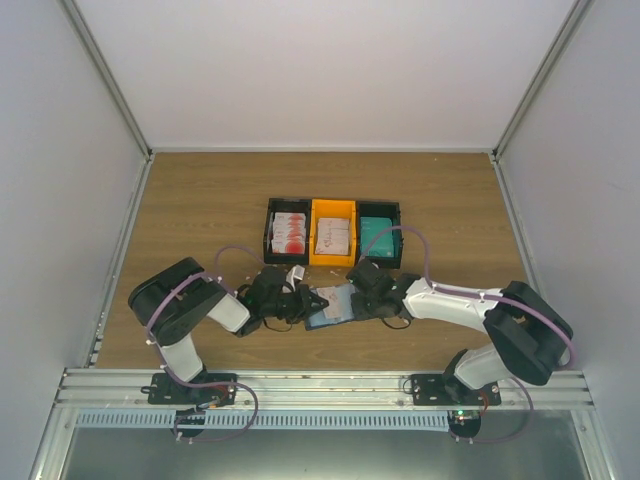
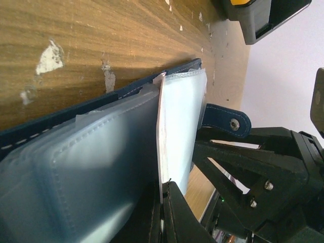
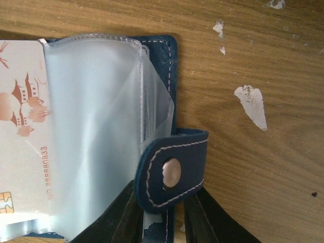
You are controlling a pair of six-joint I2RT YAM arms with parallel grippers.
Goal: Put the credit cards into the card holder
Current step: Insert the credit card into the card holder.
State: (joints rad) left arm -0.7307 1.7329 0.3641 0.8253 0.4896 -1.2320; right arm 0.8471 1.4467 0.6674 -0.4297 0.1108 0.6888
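From the top: a wood-grain worktop [image 1: 200,210] boxed in by plain pale walls [image 1: 330,70], with a metal rail [image 1: 320,385] along the near edge. Beyond both end effectors stand three bins [image 1: 332,205] in a row, black, orange, black, each holding stacked cards [image 1: 289,234]: white and red, white and pink, then teal. The holder [image 1: 332,305] lies open on the wood, right between the left end effector [image 1: 296,300] and the right end effector [image 1: 362,298], which close in from either side.

Left wrist view: the left end effector [image 2: 163,223] is clenched on a card [image 2: 160,131], seen edge-on as a thin pale line running straight out from its fingers [image 2: 177,223]. The holder's clear sleeves [image 2: 91,167] bulge just beside that edge, and the navy cover rests on the boards. The wood shows white scuffs [image 2: 49,56]. The right arm's black frame fills the far side, by the studded strap [image 2: 228,121].

Right wrist view: the right fingers [image 3: 207,225] stand partly apart, either side of the holder's cover edge, with the strap [image 3: 174,172] lying across the gap. I can't tell whether they pinch it. Off to one side the white card [image 3: 23,126] with its reddish print lies against the sleeves [image 3: 96,126]. More chipped white patches [image 3: 251,104] mark the wood past the holder.
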